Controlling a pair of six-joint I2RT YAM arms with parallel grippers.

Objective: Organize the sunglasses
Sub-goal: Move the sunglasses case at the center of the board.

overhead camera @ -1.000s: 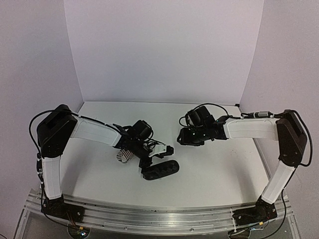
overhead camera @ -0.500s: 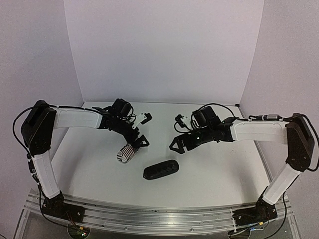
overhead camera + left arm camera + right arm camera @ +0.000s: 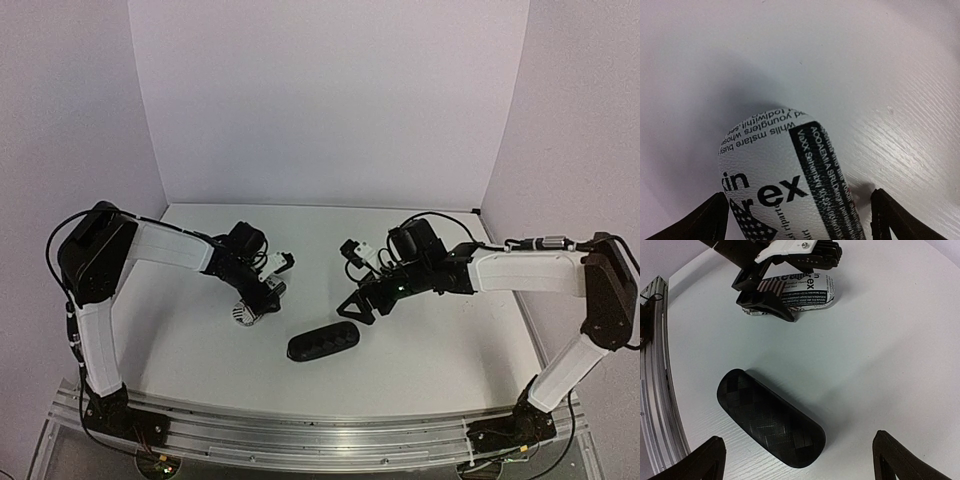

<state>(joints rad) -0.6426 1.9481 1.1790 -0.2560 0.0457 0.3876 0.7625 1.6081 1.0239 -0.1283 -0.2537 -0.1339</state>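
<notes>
On the white wood-grain tabletop (image 3: pixel 440 350), walled by pale lilac panels (image 3: pixel 330 100), the left gripper (image 3: pixel 800 220) straddles, jaws spread, a newsprint-patterned case (image 3: pixel 785 185) left of centre. The right gripper (image 3: pixel 800 460) hangs open above a black case (image 3: pixel 772 422) nearer the front edge. Where the sunglasses are cannot be told.

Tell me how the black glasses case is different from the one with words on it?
The oblong black woven-look case is plain dark; the white newspaper-print case is covered in black lettering. The black case lies alone; the newspaper-print case sits inside the open left gripper. Both are rounded, closed, and lying on the white table.
</notes>
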